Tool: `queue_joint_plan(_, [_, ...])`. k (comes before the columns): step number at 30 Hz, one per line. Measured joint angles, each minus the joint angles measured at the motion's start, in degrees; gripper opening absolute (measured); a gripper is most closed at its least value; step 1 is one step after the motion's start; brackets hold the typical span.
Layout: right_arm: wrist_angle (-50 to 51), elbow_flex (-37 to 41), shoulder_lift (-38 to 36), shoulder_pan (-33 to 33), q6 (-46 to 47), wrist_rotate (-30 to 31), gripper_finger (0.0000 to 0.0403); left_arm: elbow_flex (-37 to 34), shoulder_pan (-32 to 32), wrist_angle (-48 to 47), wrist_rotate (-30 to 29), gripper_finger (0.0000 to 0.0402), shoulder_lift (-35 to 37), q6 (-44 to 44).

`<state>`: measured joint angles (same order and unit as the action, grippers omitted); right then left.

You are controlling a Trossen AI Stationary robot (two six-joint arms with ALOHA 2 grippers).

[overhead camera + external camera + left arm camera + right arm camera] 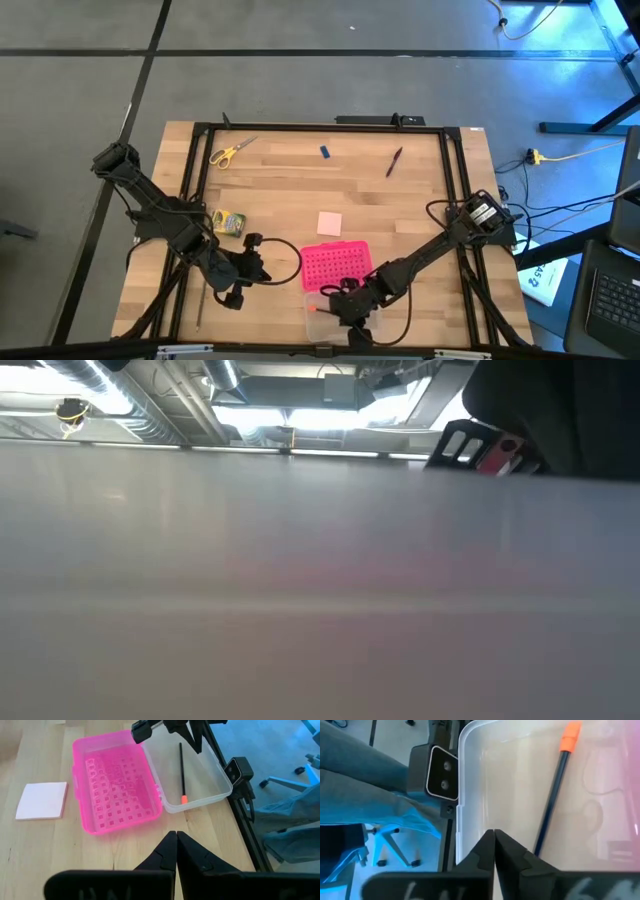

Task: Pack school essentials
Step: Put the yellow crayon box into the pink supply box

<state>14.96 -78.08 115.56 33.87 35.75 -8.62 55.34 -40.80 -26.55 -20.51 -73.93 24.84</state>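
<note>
Both arms reach inward, left pincer (176, 851) and right pincer (493, 849) closed, empty.

You get even, bright overhead light on the wooden surface (300, 190), with only soft shadows. In the low view the surface is a featureless blur below glaring ceiling lights (330, 415). A blue cast tints the floor right of the surface.

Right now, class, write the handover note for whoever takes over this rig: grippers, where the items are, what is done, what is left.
Left gripper: shut, empty, beside the pink box.
Right gripper: shut, empty, over the clear half.
Done: one orange-tipped pen lies in the clear half.
Left on the table: scissors, blue piece, dark pen, crayon box, pink pad.
</note>
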Motion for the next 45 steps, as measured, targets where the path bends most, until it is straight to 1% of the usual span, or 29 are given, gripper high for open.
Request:
queue_joint_plan(3, [0.9,0.0,-0.87,-0.13,0.16,0.02,0.0007,0.0,0.28,-0.02,-0.41,0.0,0.15,0.0])
queue_joint_plan(6, [3.64,-0.04,-3.35,-0.74,1.16,0.35,0.0008,0.0,1.02,0.0,-0.89,0.0,0.96,0.09])
queue_joint_plan(7, [5.05,-0.06,-4.37,-1.0,1.2,1.19,0.0006,0.0,1.42,0.0,-0.96,0.0,1.16,0.1])
queue_joint_plan(11, [12.94,-0.07,-8.74,-2.24,1.54,7.7,0.0005,0.02,3.35,-0.47,-0.94,0.0,1.8,0.2])
queue_joint_plan(14, [18.76,-0.07,-12.35,-3.81,3.25,11.12,0.0006,0.02,5.01,-2.28,-0.94,0.0,1.99,1.09])
queue_joint_plan(17, [23.81,-0.07,-16.2,-5.49,4.28,13.62,0.0003,0.02,6.43,-4.62,-0.92,0.0,1.99,3.97])
queue_joint_plan(22, [31.2,-0.07,-23.42,-8.09,4.21,20.07,0.0003,0.02,8.81,-8.92,-0.42,0.0,1.99,12.12])
queue_joint_plan(27, [40.07,-0.07,-30.85,-12.23,6.37,26.97,0.0002,0.02,12.29,-10.12,0.66,0.0,1.99,19.42])
queue_joint_plan(34, [48.56,-0.07,-38.53,-21.69,6.01,26.87,0.0002,0.02,14.32,-8.84,0.7,0.0,1.99,20.04])
queue_joint_plan(38, [54.25,-0.07,-40.46,-28.9,5.78,25.62,0.0002,0.02,14.75,-8.09,-0.07,0.0,1.99,20.04])
queue_joint_plan(41, [56.51,-0.06,-40.42,-33.98,5.52,24.96,0.0001,0.02,15.42,-6.99,-0.17,0.0,1.97,20.04])
queue_joint_plan(43, [56.72,-0.04,-40.2,-36.85,2.42,23.65,0.0001,0.02,16.22,-6.22,-0.13,0.0,1.97,20.12])
queue_joint_plan(45, [56.67,-0.04,-39.69,-38.77,-2.49,21.95,0.0001,0.02,17.13,-6.31,-0.2,0.0,1.97,23.21])
